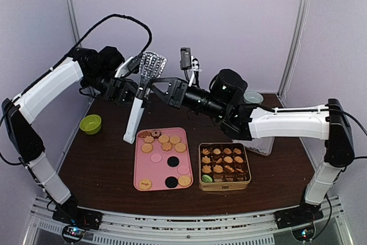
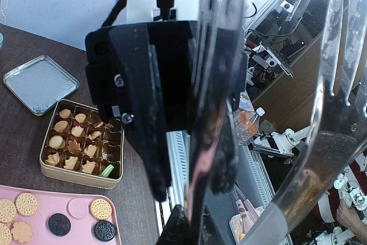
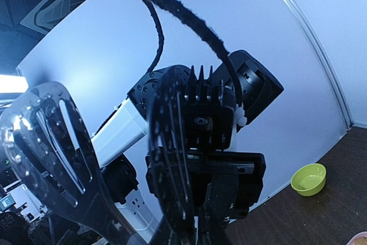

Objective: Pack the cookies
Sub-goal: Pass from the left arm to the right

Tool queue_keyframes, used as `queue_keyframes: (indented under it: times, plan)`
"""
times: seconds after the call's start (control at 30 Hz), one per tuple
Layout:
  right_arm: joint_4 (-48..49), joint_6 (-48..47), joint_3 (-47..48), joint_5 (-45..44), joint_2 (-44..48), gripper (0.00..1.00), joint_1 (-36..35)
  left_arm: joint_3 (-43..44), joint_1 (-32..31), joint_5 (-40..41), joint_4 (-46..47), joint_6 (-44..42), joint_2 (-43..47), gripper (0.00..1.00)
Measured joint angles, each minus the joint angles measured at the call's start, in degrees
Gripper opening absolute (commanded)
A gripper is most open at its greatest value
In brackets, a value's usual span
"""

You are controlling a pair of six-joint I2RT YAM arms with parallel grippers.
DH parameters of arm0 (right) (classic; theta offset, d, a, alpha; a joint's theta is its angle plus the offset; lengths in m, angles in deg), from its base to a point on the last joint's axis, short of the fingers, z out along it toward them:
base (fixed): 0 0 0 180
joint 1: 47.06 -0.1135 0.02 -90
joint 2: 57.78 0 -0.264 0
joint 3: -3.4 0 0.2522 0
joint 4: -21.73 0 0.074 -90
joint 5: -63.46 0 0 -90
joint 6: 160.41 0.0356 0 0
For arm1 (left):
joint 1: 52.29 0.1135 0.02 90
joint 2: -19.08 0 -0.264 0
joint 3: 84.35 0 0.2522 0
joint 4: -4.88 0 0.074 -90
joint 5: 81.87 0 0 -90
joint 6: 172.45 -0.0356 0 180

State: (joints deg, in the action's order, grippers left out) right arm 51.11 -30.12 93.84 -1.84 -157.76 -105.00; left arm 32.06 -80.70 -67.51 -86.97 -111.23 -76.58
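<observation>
Cookies (image 1: 166, 146) lie loose on pink tray (image 1: 156, 171), mid-tabletop (image 1: 103, 170). Part-filled gold tin (image 1: 225, 187) sits just right of tray. Tongs (image 1: 150, 66) hang above tray's far edge, long axis near-vertical, head up. Left gripper (image 1: 131, 91) pinches them. Right gripper (image 1: 159, 86) straddles them; cannot tell whether it grips. Cookies are below both, neither arm nearer. No legible writing.
</observation>
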Motion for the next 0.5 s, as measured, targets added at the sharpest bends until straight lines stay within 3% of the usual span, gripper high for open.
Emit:
queue_keyframes:
  times: [0.07, 0.2, 0.23, 0.3, 0.33, 0.5]
  plan:
    - [0.0, 0.3, 0.1, 0.5, -0.2, 0.00, -0.1, -0.3, -0.3, 0.1, 0.0, -0.2, -0.2, 0.19]
    - [-0.7, 0.4, 0.1, 1.1, -0.4, 0.00, -0.2, -0.9, -0.9, 0.7, -0.1, -1.0, -0.3, 0.46]
    - [-0.9, 0.3, 0.1, 1.3, -0.4, 0.00, -0.2, -0.9, -1.0, 1.1, -0.2, -1.3, -0.3, 0.55]
    - [-2.0, -0.1, 0.1, 1.5, -0.1, 0.00, 0.0, -0.9, -0.9, 2.7, -0.9, -2.6, -0.3, 0.93]
    - [-3.1, -0.6, 0.0, 1.4, 0.2, 0.00, 0.2, -0.9, -0.8, 3.6, -1.5, -3.3, -0.3, 0.97]
    - [-15.8, -6.8, -1.2, 1.7, 4.9, 0.00, 0.6, -0.9, 0.9, 11.3, -4.3, -8.8, 0.6, 0.98]
